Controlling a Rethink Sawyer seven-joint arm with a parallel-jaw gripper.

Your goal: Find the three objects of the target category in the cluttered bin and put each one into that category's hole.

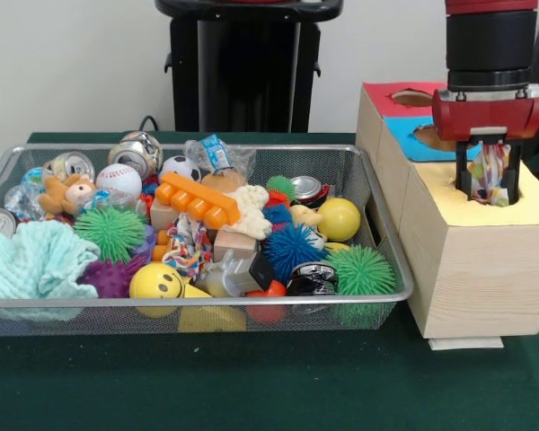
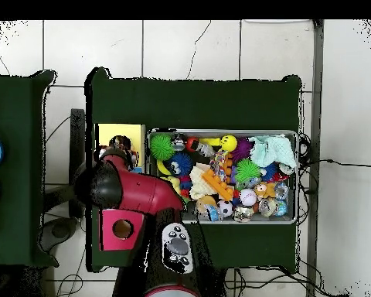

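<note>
End effector (image 1: 489, 184) grips a dotted whitish fabric piece (image 1: 490, 172) over the yellow-topped wooden box's round hole (image 1: 490, 196); I should release only once centred, so it drops cleanly.

In the front view, the bin (image 1: 377, 301) is sitting left of the box (image 1: 472, 269). The gripper (image 1: 491, 193), holding a fabric piece (image 1: 490, 175), is hanging over the hole (image 1: 512, 199).
</note>
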